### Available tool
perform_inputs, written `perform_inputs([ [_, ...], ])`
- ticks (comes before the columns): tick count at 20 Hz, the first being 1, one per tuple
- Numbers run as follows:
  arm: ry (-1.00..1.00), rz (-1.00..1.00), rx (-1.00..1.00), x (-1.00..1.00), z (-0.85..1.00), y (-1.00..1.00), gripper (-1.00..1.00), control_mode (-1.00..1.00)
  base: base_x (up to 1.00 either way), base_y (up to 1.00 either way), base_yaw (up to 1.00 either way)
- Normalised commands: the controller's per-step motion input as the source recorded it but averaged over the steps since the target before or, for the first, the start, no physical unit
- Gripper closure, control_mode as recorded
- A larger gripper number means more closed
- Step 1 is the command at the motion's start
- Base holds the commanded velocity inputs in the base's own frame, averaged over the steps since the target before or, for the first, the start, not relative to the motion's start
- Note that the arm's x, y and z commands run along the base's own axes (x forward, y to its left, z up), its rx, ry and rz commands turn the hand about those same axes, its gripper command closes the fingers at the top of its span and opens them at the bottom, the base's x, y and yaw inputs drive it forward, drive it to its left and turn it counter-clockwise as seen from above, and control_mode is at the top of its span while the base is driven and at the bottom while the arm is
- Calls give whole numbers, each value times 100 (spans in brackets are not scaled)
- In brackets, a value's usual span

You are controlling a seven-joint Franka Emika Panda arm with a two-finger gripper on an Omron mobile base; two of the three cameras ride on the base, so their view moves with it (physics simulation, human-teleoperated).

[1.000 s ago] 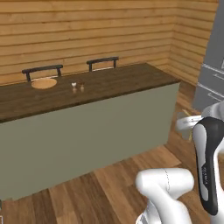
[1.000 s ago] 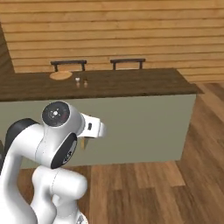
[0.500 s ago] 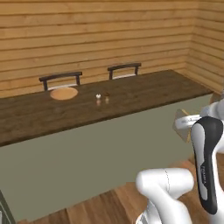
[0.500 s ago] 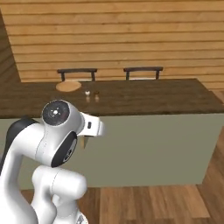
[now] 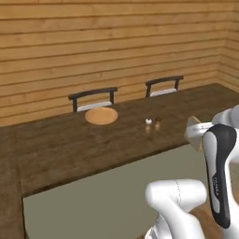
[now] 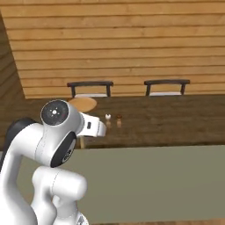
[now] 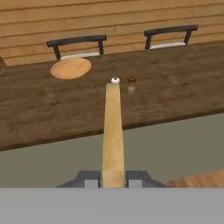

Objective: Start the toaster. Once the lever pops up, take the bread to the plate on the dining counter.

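STEP: carrying bread (image 7: 113, 131) to plate (image 7: 71, 68) | FINGERS (image 7: 92, 178): pinching the slice edge-on, I'm short of the surface (image 7: 52, 113) | PLATE: far side, by left chair | NEXT: I reckon reach over, lower flat, release

- The dining counter (image 5: 70, 154) is a long slab of dark brown wood grain with a plain grey-green side panel facing the cameras.
- The plate (image 5: 101, 115), round, flat and light tan, lies on the counter's far side, near its back edge.
- Two small shakers stand just beside each other near the counter's middle, well apart from the plate: a white-topped shaker (image 5: 148, 122) and a brown-topped shaker (image 5: 158, 123).
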Motion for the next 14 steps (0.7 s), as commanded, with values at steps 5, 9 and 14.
perform_inputs([
  [5,0,0,0,0,0,0,100,100,69,51,6],
  [9,0,0,0,0,0,0,100,100,14,14,24],
  [14,0,0,0,0,0,0,100,100,-7,1,30],
])
